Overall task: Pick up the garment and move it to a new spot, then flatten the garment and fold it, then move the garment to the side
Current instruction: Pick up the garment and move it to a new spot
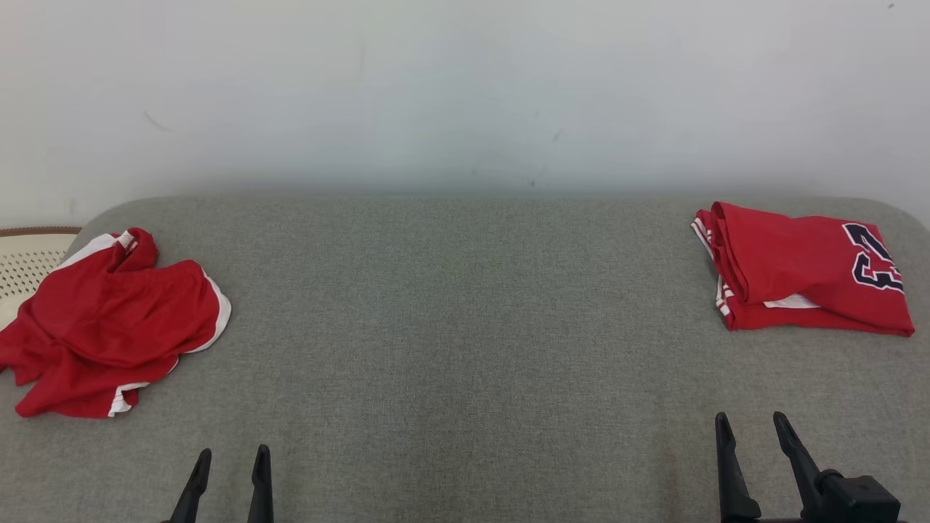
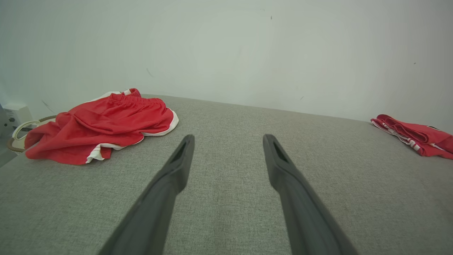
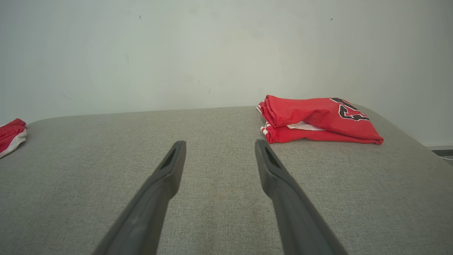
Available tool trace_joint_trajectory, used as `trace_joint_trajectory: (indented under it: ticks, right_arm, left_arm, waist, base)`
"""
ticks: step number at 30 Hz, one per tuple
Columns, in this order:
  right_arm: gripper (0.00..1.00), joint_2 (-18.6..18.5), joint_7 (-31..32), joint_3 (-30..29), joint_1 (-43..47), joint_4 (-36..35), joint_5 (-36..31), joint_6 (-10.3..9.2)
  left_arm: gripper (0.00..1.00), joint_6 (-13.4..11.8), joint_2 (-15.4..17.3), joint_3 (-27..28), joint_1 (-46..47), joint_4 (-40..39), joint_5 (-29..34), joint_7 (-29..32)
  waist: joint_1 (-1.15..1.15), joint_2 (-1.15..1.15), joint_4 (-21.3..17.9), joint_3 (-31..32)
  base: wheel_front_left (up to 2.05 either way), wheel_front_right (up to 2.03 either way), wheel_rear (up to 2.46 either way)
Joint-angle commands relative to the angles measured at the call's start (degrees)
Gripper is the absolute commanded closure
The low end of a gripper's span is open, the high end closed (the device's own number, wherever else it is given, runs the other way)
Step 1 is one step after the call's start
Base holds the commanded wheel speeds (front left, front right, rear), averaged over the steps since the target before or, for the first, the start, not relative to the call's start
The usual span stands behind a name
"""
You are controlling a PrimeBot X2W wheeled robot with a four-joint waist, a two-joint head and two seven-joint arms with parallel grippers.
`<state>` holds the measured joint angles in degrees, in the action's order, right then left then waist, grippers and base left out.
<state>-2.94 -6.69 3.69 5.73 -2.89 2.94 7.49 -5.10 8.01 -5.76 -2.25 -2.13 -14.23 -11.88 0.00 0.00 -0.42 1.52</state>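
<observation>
Red shorts [image 1: 109,327] with white trim lie crumpled at the left side of the head view, on the grey cloth-covered tabletop [image 1: 465,327]. Their left part reaches the tabletop's edge, where a cream perforated basket [image 1: 29,261] stands just beside. At the far right of this view a red jersey [image 1: 799,269] with a dark number lies folded, well apart from the shorts. The left gripper [image 1: 234,454] is at the lower left and the right gripper [image 1: 749,418] at the lower right. Both have their fingers spread wide, hold nothing, and are apart from both garments. A pale wall [image 1: 465,87] fills the upper part.
</observation>
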Motion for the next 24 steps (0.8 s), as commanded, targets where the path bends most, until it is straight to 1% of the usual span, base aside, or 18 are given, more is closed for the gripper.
trace_joint_trajectory:
  ticks: [1, 24]
  right_arm:
    - [0.00, 0.1, -0.1, -0.1, 0.8, 0.0, 0.3, 0.01]
    - [0.00, 0.1, -0.2, 0.2, 1.2, 0.8, 0.9, 0.01]
  left_arm:
    - [0.00, 0.0, 0.1, 0.1, -0.8, 0.2, -0.3, 0.1]
    - [0.00, -0.4, 0.9, -0.5, -0.9, 1.3, -1.5, 0.2]
  waist:
    - [0.00, 0.00, 0.1, 0.1]
    - [0.00, 0.00, 0.9, 0.6]
  base:
    - [0.00, 0.00, 0.00]
    - [0.00, 0.00, 0.00]
